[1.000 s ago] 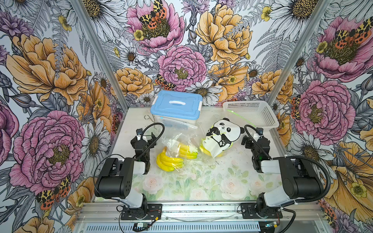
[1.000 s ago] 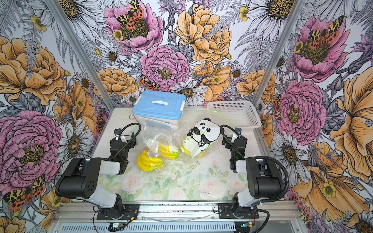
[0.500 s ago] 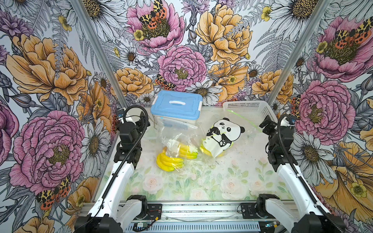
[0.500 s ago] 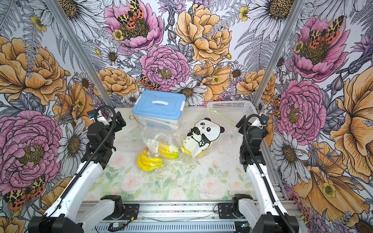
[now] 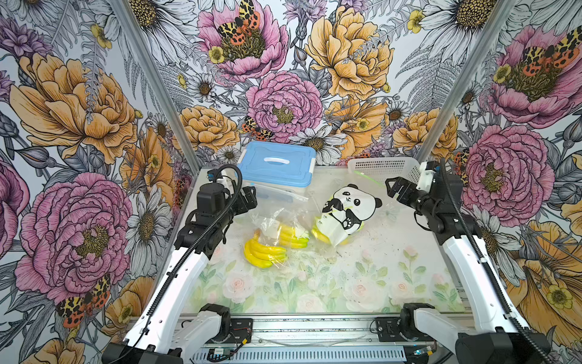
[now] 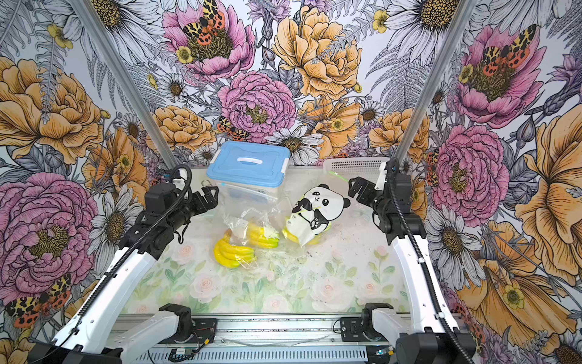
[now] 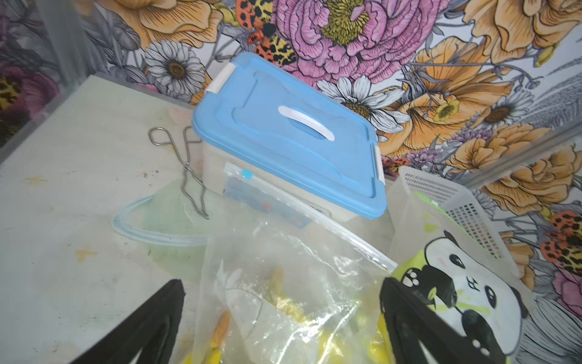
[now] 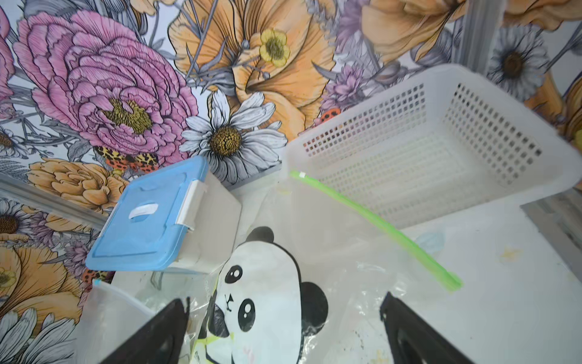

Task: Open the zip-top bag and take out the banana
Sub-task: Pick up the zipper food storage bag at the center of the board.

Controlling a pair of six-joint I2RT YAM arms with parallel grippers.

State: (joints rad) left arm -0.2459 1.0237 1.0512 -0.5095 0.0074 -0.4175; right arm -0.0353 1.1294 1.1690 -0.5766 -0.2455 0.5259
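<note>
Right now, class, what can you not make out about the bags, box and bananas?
Zip-top bag seal, left wrist view: too blurred to tell shut from open.
Bananas in a top view: crumpled plastic hides their count.
Blue-lidded box contents: closed and cloudy-walled, hidden in every view.
Yellow thing under the panda pouch, both top views: pouch hides it.

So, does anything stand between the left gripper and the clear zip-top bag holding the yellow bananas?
Nothing visible does. The open left gripper hangs beside the clear zip-top bag of yellow bananas. The metal tongs lie aside by the blue-lidded plastic box, and the panda-print pouch sits on the bag's far side.
</note>
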